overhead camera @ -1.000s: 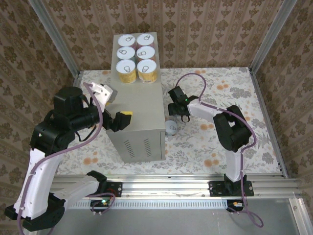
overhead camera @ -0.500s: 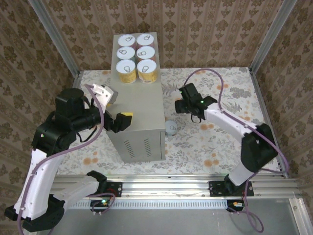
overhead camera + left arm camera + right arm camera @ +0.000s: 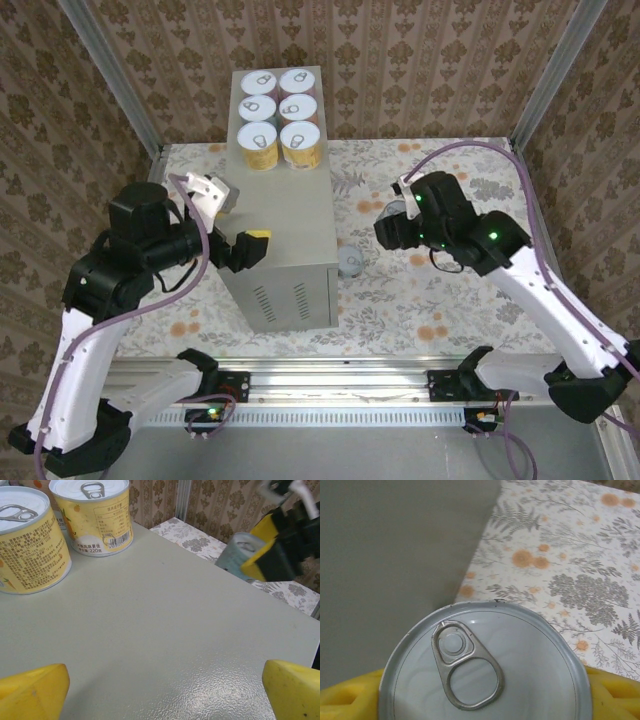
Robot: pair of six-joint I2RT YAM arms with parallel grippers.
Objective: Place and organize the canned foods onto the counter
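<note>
The top camera looks steeply down from behind the arm bases (image 3: 212,386) over the whole counter (image 3: 290,200). The left wrist camera skims low across the counter top toward a can (image 3: 236,555) beyond its edge. The right wrist camera looks down at a slant, close, onto that can.

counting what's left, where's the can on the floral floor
Top view: the can stands on the floral floor just right of the counter, by its near right corner.
</note>
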